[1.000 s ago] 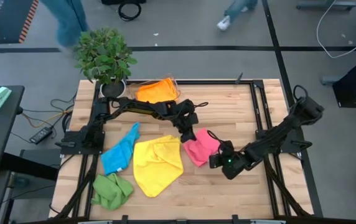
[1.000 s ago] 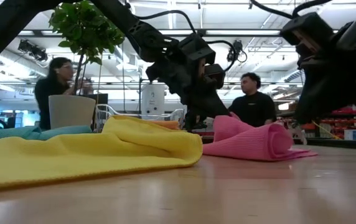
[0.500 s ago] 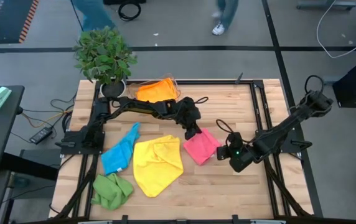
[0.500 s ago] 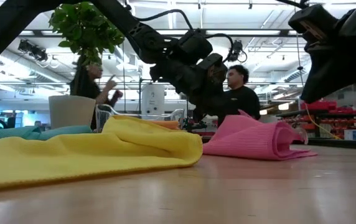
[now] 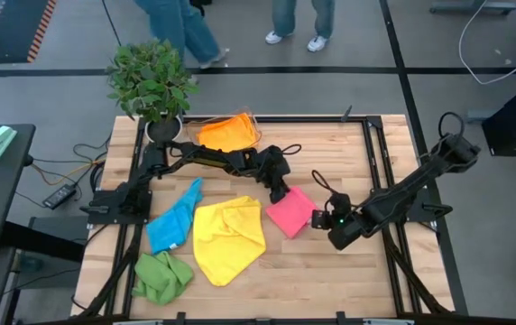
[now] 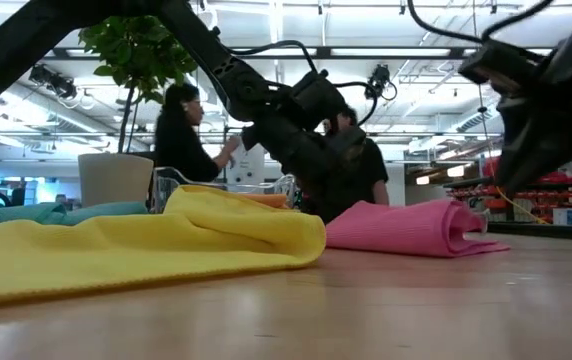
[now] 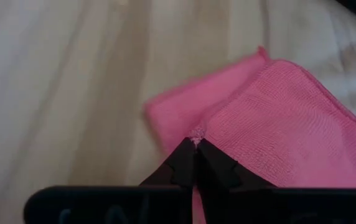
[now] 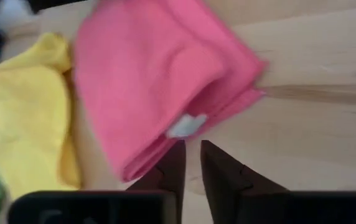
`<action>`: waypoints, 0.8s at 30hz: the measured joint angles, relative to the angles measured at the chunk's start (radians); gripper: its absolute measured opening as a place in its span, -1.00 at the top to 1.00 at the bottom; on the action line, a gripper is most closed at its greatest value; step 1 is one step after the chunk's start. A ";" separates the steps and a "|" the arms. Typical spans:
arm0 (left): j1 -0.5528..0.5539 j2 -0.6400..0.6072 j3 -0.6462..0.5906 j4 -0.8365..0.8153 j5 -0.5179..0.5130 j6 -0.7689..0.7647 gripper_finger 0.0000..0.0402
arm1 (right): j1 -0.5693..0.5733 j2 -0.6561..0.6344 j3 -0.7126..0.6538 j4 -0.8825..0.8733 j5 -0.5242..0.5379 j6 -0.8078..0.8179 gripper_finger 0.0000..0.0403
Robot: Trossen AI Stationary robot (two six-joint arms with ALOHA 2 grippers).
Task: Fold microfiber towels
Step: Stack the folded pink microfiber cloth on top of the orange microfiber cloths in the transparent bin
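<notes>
The soft pink square microfiber towel (image 5: 290,213) lies doubled over on the pale wooden tabletop (image 5: 348,280), near its middle, just beside the larger rumpled yellow microfiber towel (image 5: 228,236). It is limp, light stuff, I judge: it sags into rounded folds at its free edge in the low view (image 6: 406,228) and will hold no shape of its own. The nap looks grippy rather than slick, so a pinch on a corner or hem should hold, while a grab at the middle would only bunch it.

My left gripper (image 7: 195,160) has its fingers pressed together on the upper layer's corner, a small pucker of pink cloth caught at the tips; from above it sits at the towel's far-left corner (image 5: 281,190). My right gripper (image 8: 190,160) hangs just off the opposite edge, beside the small white label (image 8: 187,126), with a narrow gap between its fingers and nothing in them; from above it is just right of the towel (image 5: 328,219).

For the next fold I would take the stacked layers together at a corner on the label side, low against the table, so both plies travel as one. Pulled by a single ply, the fold would likely slide open.

Further out lie the crumpled blue microfiber towel (image 5: 173,221), the bunched green microfiber towel (image 5: 161,275) and the orange microfiber towel (image 5: 226,132) by the potted green plant (image 5: 152,83).
</notes>
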 joint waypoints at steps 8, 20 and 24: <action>-0.016 0.013 -0.001 0.058 0.024 0.016 0.94 | 0.003 0.045 -0.059 0.078 0.037 0.112 0.23; -0.043 0.011 0.000 0.151 0.036 0.136 0.96 | 0.004 0.044 -0.084 0.158 0.058 0.105 -0.02; -0.024 -0.008 0.000 0.183 0.111 0.119 0.90 | 0.004 0.044 -0.082 0.160 0.058 0.105 -0.02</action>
